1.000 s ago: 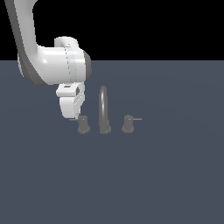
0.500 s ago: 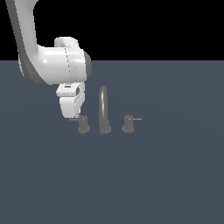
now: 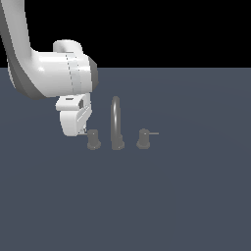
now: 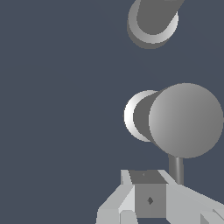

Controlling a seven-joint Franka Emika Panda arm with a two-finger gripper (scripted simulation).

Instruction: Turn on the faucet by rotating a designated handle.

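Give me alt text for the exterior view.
A white robot arm's claw hangs beside the handle of a grey faucet on a dark floor, at that handle's lever rod. A twin knob stands on the spout's other side.

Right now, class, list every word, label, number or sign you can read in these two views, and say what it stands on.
None: no readable text or sign on the dull grey metal faucet, its stubby grey knob handle, the white robot arm or the plain dark grey surface.
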